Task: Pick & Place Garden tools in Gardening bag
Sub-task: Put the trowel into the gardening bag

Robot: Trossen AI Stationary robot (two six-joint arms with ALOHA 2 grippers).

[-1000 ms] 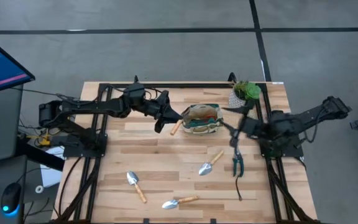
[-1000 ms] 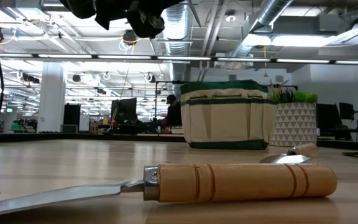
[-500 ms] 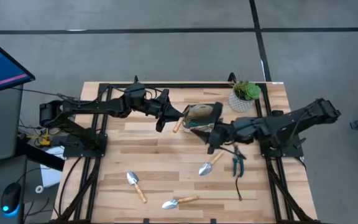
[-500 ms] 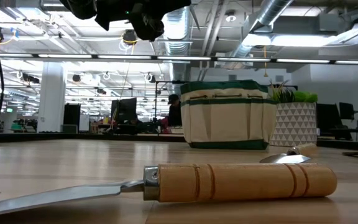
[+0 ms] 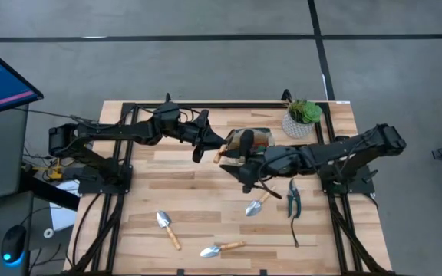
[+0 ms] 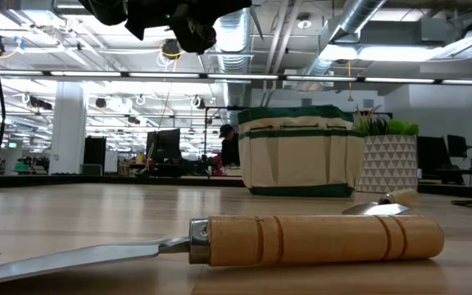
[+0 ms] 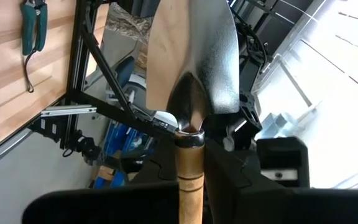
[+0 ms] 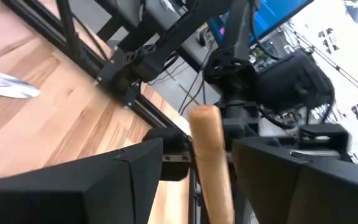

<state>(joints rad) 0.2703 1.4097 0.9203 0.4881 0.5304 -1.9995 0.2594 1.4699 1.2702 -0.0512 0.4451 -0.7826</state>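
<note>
My left gripper (image 5: 206, 146) is shut on a trowel, high above the table just left of the gardening bag (image 5: 258, 138). The trowel's wooden handle (image 5: 219, 156) points toward the table's front and its silver blade (image 7: 194, 56) toward the back. My right gripper (image 5: 236, 165) reaches across the bag. It is open, with one finger on either side of that handle (image 8: 210, 162) and a gap showing on both sides. In the low view the beige and green bag (image 6: 300, 152) stands upright on the table. My left gripper pinches the trowel's wooden handle (image 7: 189, 171) between its two fingers, behind the metal collar. Its own fingers hide the exact spot. The fingers come level from the table's left, crosswise to the trowel. The trowel is lifted clear, blade pointing toward the table's back.
Three more trowels lie on the table (image 5: 259, 201) (image 5: 167, 228) (image 5: 222, 248), the last close to the low camera (image 6: 301, 239). Pruning shears (image 5: 293, 201) lie near the right arm's base. A potted plant (image 5: 301, 119) stands at the far right, behind the bag.
My right gripper has swept toward the table's left, from beside the plant pot across the bag to the trowel in my left gripper, rolling as it went. The left gripper and its trowel have stayed in place.
</note>
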